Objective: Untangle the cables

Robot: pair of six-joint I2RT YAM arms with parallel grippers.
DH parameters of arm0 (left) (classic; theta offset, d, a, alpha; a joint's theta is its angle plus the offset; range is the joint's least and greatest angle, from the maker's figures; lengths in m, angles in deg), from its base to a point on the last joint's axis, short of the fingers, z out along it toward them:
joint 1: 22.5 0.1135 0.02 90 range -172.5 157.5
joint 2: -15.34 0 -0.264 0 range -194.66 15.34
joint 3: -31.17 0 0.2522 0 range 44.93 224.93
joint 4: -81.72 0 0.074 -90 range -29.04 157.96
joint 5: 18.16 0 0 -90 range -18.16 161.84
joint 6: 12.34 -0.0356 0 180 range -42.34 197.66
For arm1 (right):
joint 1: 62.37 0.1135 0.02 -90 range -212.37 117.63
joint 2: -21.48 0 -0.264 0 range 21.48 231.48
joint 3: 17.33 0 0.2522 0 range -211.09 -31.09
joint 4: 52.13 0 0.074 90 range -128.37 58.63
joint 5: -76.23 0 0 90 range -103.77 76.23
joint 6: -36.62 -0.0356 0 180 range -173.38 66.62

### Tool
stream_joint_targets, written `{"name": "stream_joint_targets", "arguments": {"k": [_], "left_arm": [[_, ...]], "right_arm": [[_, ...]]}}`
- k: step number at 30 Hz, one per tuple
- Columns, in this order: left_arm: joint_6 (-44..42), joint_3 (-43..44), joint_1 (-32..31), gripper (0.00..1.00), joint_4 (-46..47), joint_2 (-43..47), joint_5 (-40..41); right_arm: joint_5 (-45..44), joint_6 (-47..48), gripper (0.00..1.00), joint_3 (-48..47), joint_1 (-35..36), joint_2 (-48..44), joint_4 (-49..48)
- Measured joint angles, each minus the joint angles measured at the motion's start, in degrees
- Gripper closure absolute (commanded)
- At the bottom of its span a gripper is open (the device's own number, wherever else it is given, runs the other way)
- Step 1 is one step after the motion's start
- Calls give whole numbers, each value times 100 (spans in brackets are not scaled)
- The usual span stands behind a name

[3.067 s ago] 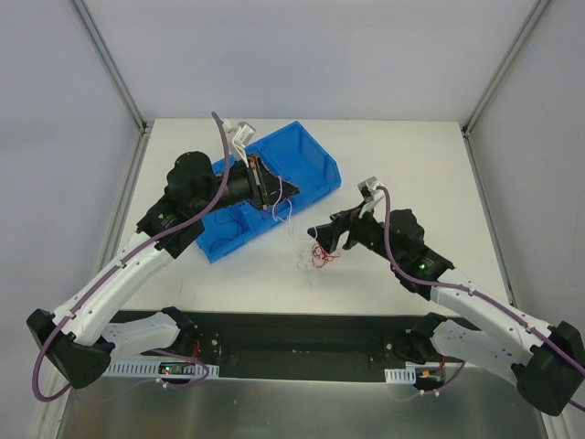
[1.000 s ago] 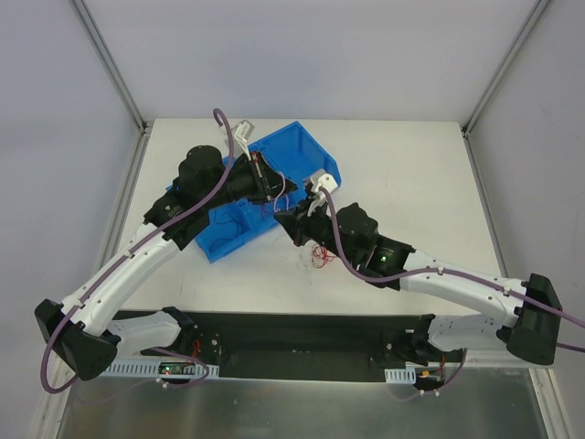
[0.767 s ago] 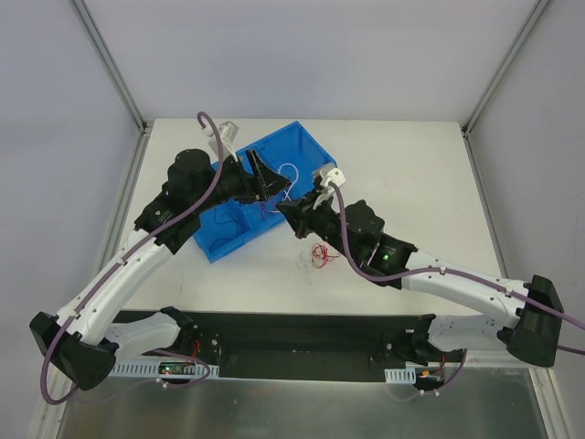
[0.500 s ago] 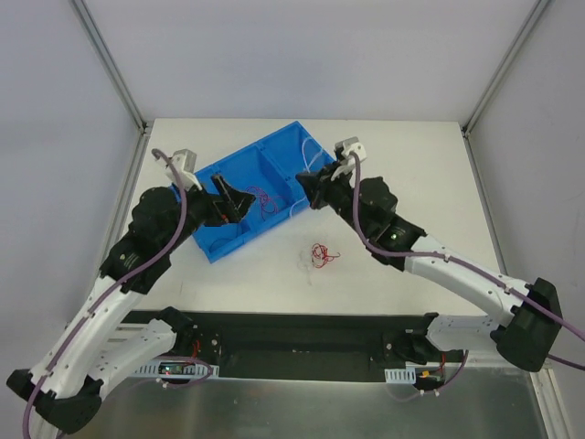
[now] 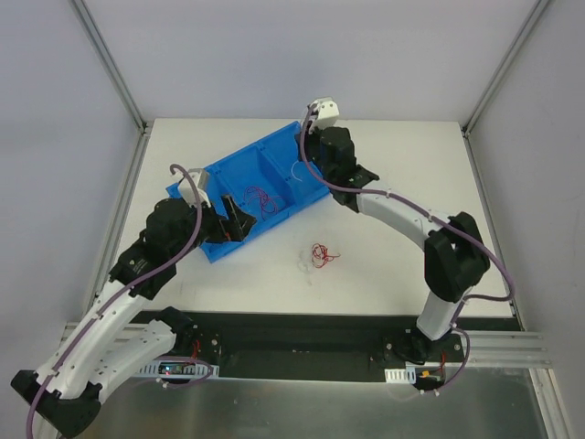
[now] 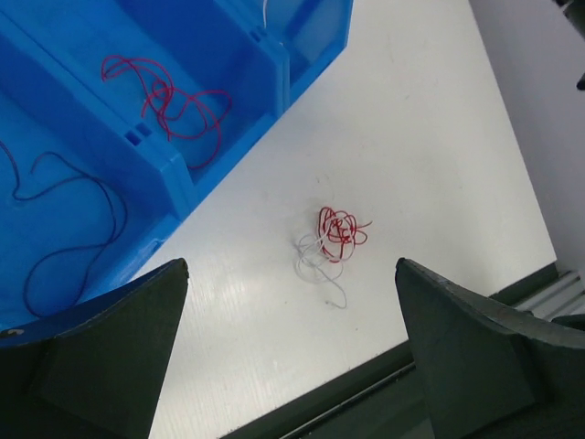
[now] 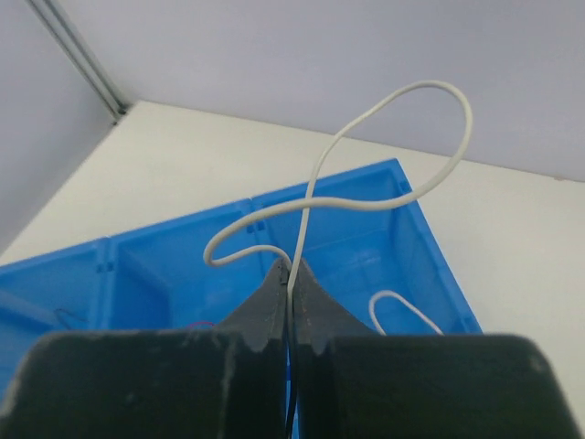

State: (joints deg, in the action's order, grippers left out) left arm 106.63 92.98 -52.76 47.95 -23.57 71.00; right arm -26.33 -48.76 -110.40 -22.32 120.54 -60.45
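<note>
On the table lies a small tangle of cables, red and white curls. My left gripper is open and empty, hovering near the blue bin's front edge; in the top view the left gripper sits over the bin's left end. A loose red wire lies in the middle compartment and a dark wire in the left one. My right gripper is shut on a white wire that loops up above the bin's right compartment. From above, the right gripper hangs over that compartment.
The blue bin has three compartments and lies at an angle at the table's back left. The black front rail runs along the near edge. Metal frame posts rise at the back corners.
My left gripper opened, let go of the white wire, which my right gripper took, and drew back toward the near left. My right arm swung from the table's middle to the bin's far end with the white wire.
</note>
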Motion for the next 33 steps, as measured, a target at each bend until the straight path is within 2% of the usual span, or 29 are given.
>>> {"name": "stream_joint_targets", "arguments": {"k": [8,13,15,16,20,27,30,33], "left_arm": [[11,-107,0,4,-61,-562,-247],[151,-107,0,4,-46,-940,-409],[188,-107,0,4,-37,-1108,-579],[192,-107,0,1,-28,-1215,-732],[186,-85,0,1,-13,-1729,-1475],[243,-61,-116,4,-13,-1882,-1886],[308,-52,-304,12,-2,-1910,-1882],[313,2,-608,31,7,-2225,-1812]], "right_arm": [[411,240,98,-669,-155,1182,721],[601,20,94,-686,-151,1338,1207],[645,-68,87,-756,-151,1342,1357],[638,-105,80,-828,-151,1351,1475],[575,-192,58,-1064,-151,1353,1766],[579,-205,46,-1309,-151,1355,2218],[605,-203,43,-1283,-151,1305,2339],[662,-203,42,-745,-151,868,2334]]}}
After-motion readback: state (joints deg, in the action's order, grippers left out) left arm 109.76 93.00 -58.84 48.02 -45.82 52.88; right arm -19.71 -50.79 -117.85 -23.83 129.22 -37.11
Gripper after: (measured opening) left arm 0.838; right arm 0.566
